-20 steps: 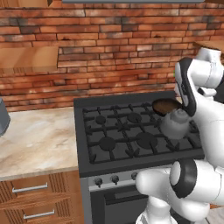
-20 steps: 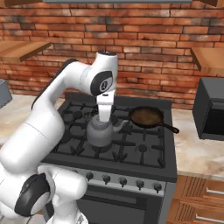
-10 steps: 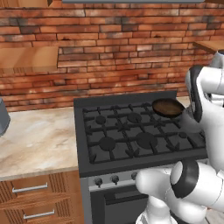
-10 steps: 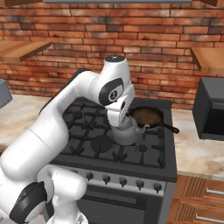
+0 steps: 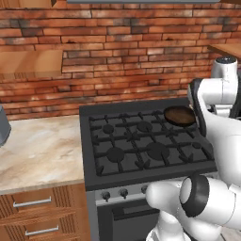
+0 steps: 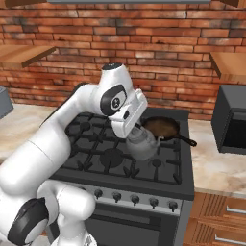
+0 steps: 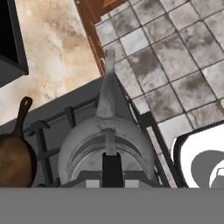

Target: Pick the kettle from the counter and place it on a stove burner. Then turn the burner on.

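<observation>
My gripper (image 6: 136, 132) is shut on the thin dark handle of the grey kettle (image 6: 142, 145), which hangs just over the right half of the black stove. In the hand view the kettle (image 7: 107, 146) sits right below my gripper (image 7: 112, 181), its spout pointing out past the stove's edge toward the tiled floor. A stove burner (image 6: 111, 156) lies to the kettle's left and another (image 6: 154, 163) at its front right. Whether the kettle touches the grate I cannot tell. The beige counter (image 5: 37, 150) lies left of the stove. In the left base view my arm hides the kettle.
A dark frying pan (image 6: 161, 126) rests on the back right burner, close behind the kettle; its handle points right. A row of knobs (image 6: 134, 199) lines the stove front. A dark microwave (image 6: 233, 120) stands on the right counter (image 6: 216, 166).
My arm has swung to the right with the kettle, from the stove's middle to beside the frying pan. The hand has rolled and tilted.
</observation>
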Available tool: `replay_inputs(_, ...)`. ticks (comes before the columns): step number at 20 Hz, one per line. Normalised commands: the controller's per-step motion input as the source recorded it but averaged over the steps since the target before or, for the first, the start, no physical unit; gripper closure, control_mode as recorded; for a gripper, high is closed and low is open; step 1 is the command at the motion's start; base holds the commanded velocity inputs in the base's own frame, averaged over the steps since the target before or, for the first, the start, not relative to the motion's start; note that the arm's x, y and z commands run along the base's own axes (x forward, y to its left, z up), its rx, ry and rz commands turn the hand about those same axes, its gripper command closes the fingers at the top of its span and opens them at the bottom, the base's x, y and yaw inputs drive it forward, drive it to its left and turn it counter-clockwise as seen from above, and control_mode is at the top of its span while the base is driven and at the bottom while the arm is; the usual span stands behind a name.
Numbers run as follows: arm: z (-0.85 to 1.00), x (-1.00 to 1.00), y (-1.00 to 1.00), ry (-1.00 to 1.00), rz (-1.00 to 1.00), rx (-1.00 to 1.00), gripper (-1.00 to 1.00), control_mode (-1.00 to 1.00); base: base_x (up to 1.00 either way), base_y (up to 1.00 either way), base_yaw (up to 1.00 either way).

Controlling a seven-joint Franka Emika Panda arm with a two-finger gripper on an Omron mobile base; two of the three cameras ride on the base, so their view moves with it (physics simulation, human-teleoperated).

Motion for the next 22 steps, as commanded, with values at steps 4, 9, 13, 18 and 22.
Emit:
replay_inputs(4,0.0,0.09,-0.32,0.0,0.0,0.22,1.0,-1.0,0.0,0.0,0.0)
replay_inputs(9,0.0,0.09,-0.29,0.04,0.0,0.25,1.0,-1.0,0.0,0.0,0.0)
replay_inputs(13,0.0,0.06,0.0,0.0,0.0,0.0,1.0,-1.0,0.0,0.0,0.0)
replay_inputs(18,-0.02,0.37,-0.01,0.0,0.0,0.0,1.0,-1.0,0.0,0.0,0.0)
replay_inputs(22,-0.11,0.45,-0.06,0.0,0.0,0.0,1.0,-1.0,0.0,0.0,0.0)
